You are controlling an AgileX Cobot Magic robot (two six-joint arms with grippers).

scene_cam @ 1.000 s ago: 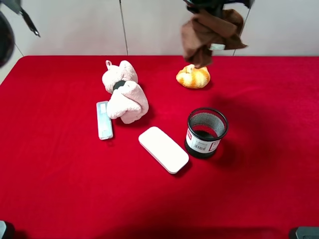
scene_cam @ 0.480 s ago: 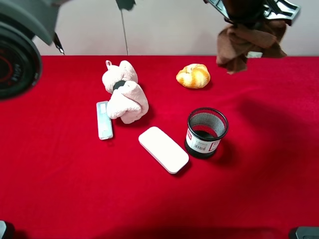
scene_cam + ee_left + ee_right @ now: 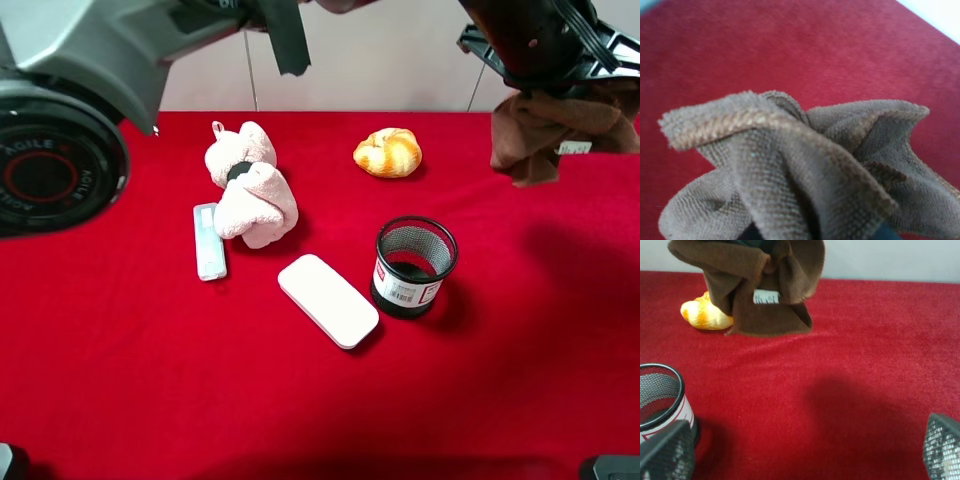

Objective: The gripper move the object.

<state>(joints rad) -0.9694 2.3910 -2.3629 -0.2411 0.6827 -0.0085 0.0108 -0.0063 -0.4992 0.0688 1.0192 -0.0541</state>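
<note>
Item: brown cloth (image 3: 556, 130). We log it bunched and hanging straight down from the left gripper (image 3: 548, 85), whose jaws are clamped on its upper folds. Its long axis is roughly level, and it is clear of the red table (image 3: 560, 330) directly beneath.

Right gripper (image 3: 804, 449): fingers spread wide and empty, with the cloth ahead of and above it, well apart.

We judge that the left arm alone carries the move, with the set-down lying straight below its jaws.

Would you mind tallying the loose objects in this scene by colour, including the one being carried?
White: 2, the flat case and the slim stick
Pink: 1, the towel bundle
Brown: 1, the cloth, held aloft
Golden: 1, the bread roll
Black: 1, the mesh cup
Total: 6
</note>
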